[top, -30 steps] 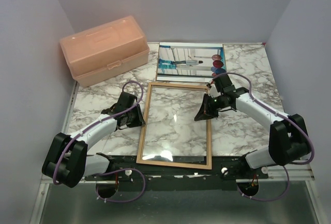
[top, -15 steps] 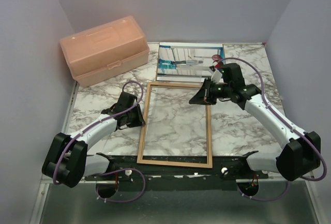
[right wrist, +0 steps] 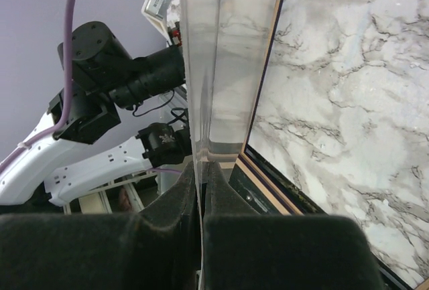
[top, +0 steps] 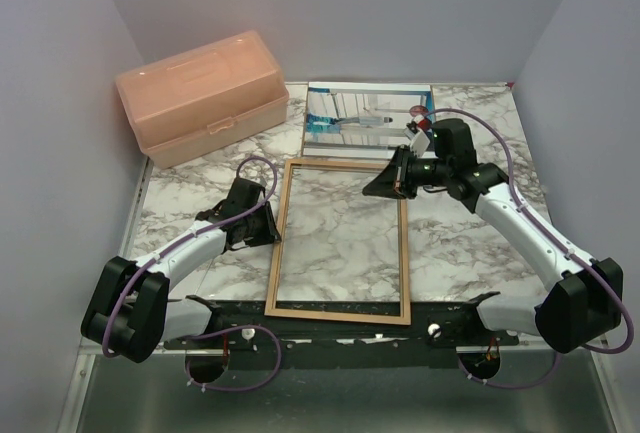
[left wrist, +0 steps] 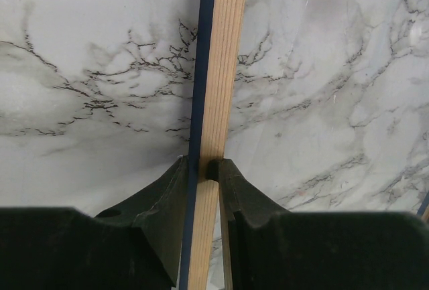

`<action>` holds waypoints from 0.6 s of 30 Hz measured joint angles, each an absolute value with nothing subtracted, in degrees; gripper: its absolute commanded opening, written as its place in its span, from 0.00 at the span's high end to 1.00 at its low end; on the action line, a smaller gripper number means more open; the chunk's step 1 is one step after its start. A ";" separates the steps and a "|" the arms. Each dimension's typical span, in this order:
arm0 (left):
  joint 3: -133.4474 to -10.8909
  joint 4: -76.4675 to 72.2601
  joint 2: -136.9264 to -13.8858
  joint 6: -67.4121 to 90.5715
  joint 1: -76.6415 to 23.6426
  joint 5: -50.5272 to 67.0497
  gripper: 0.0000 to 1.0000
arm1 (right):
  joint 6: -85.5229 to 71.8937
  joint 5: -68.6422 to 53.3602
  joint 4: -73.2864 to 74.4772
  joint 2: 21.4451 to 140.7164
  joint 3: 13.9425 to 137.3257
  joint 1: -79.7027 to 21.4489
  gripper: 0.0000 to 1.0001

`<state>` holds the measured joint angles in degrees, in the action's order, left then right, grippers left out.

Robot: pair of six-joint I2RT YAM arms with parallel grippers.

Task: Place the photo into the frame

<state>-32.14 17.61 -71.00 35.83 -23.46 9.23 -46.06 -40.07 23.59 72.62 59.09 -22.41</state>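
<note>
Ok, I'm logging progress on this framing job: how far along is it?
Done: the frame lies wood face up, marble showing through its middle. In hand: the left claw pinches its left rail, and the right claw is shut on the clear pane, tilted up from the frame. Left: the photo lies on the table beyond the frame, untouched, and has to go in.
</note>
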 measured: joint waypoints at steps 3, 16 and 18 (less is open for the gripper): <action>-32.14 17.61 -71.00 35.83 -23.46 9.23 0.74 | -46.59 -41.25 23.62 72.62 59.64 -22.35 0.99; -32.14 17.61 -71.00 35.83 -23.46 9.21 0.74 | -47.29 -45.98 23.66 73.41 61.45 -21.17 0.99; -32.14 17.61 -71.00 35.83 -23.46 9.21 0.75 | -46.74 -46.06 23.94 73.89 61.45 -20.91 0.99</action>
